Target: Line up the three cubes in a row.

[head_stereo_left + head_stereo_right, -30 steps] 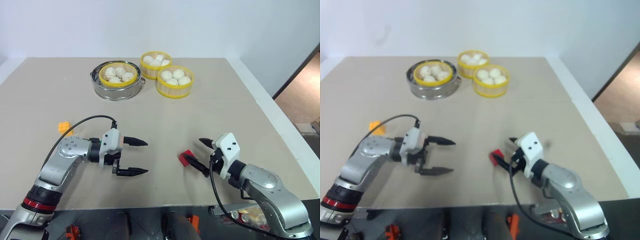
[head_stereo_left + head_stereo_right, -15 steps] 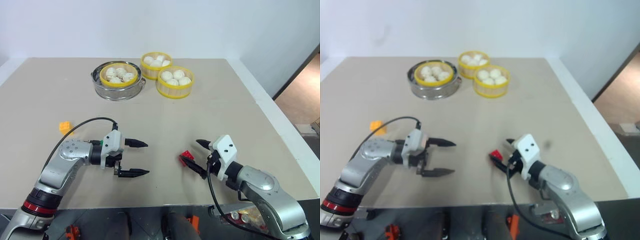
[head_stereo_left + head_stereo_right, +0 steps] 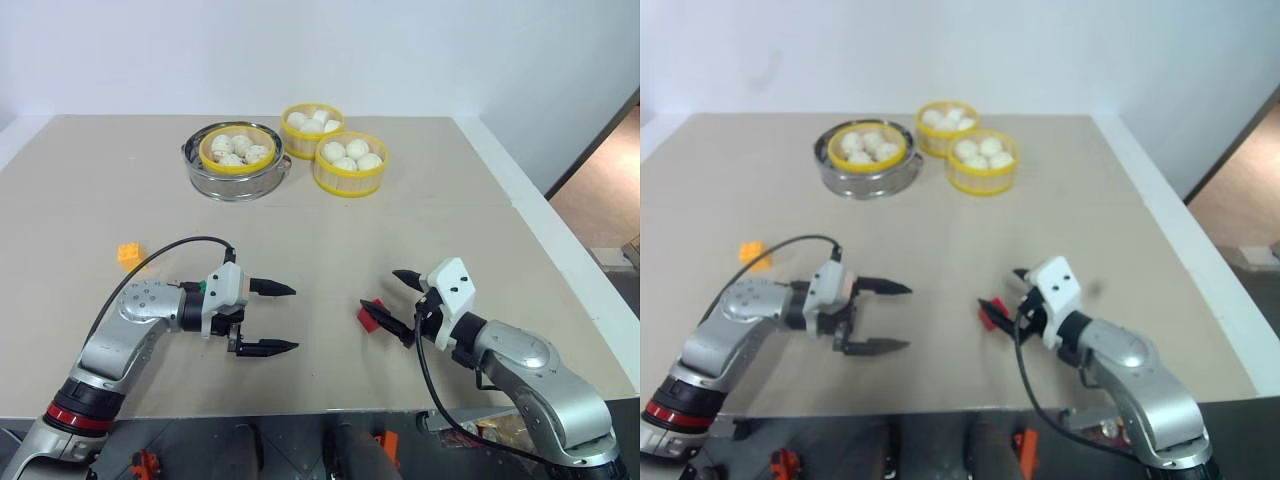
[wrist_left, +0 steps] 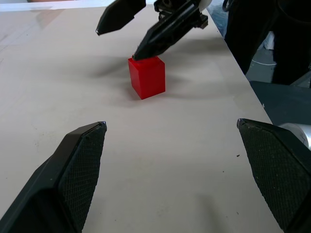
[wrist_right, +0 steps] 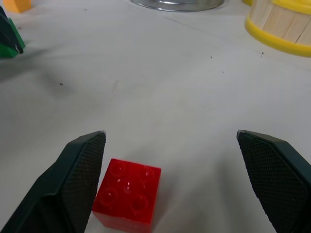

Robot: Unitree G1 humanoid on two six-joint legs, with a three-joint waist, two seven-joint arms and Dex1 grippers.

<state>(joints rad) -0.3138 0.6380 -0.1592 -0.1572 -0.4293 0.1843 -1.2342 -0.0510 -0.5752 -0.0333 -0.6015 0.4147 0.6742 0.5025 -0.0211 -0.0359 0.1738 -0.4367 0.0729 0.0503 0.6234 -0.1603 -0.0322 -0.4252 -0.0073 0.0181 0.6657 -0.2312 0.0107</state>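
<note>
My right pincer (image 3: pixel 402 305), spread wide, hovers over the small red studded plastic cube (image 3: pixel 372 314) near the beige desk's (image 3: pixel 420 230) front edge; I judge the grasp is next: lower, centre, close.

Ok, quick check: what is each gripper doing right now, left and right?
Left gripper: open, holding nothing.
Right gripper: open, holding nothing; the red cube sits on the table by its lower finger.

Bare table (image 3: pixel 330 260) separates both arms, only the red cube (image 3: pixel 372 314) between them
</note>
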